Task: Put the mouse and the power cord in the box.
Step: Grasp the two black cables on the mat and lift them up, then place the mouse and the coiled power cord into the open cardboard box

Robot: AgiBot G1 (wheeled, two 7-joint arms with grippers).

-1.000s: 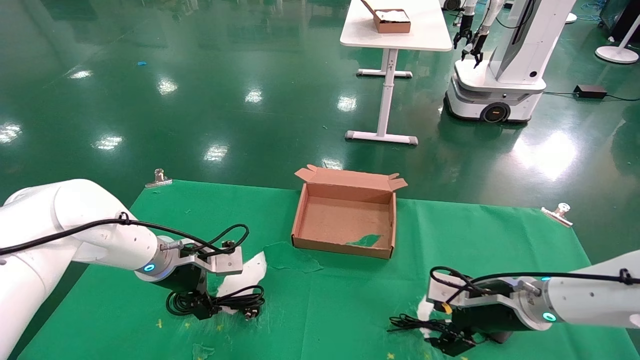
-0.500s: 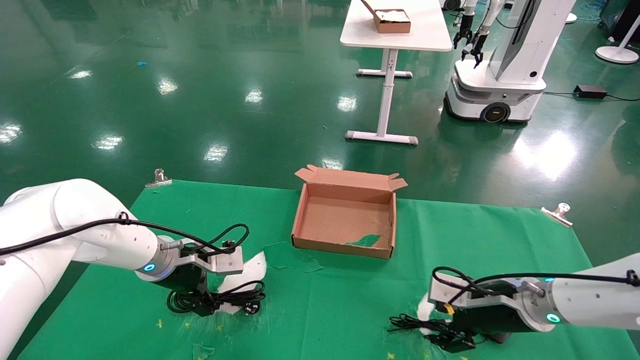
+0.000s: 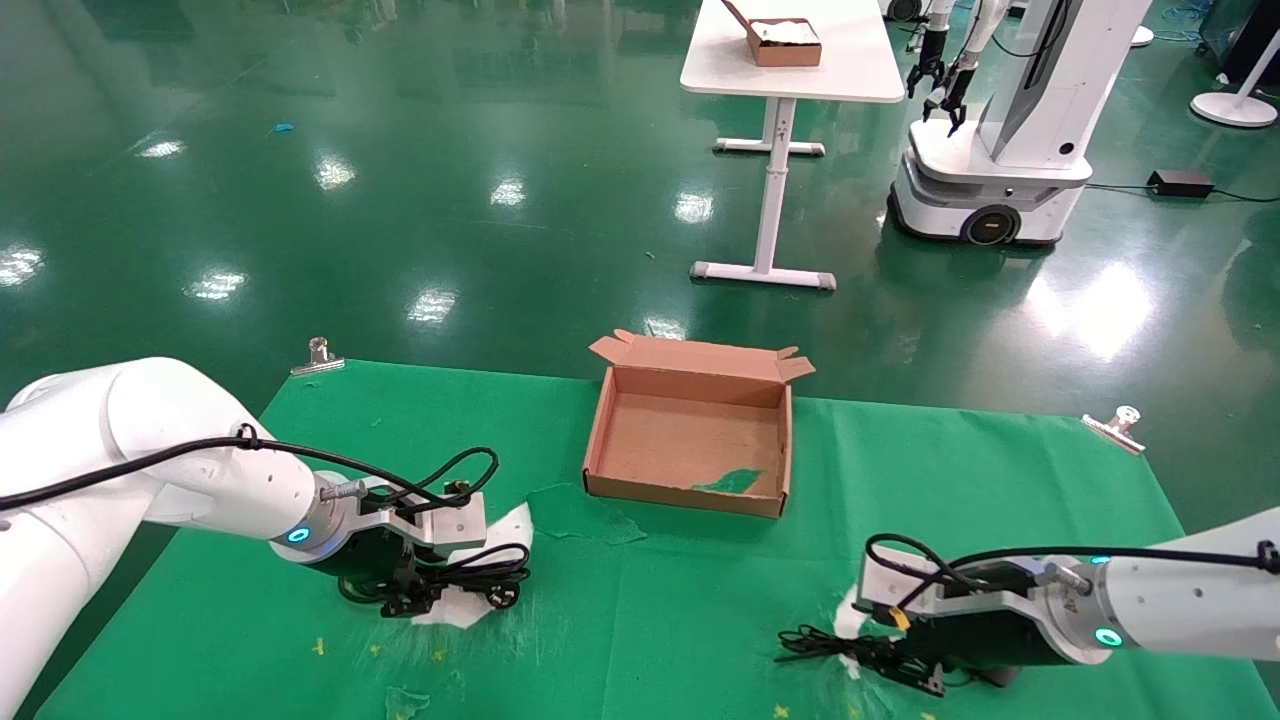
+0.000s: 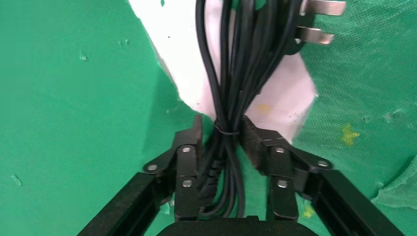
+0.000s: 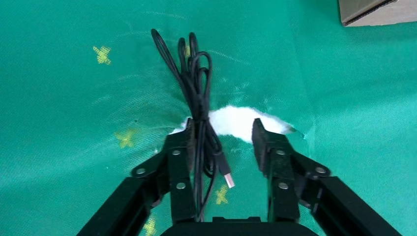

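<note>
Since a second ago we see the left gripper [image 4: 227,135] close on the power cord [image 4: 236,73], its jaws still closing around the bundle (plug prongs lie beside the torn white patch). Our right gripper [image 5: 223,140] sits low with jaws apart around a thin cable, probably the mouse's.
</note>
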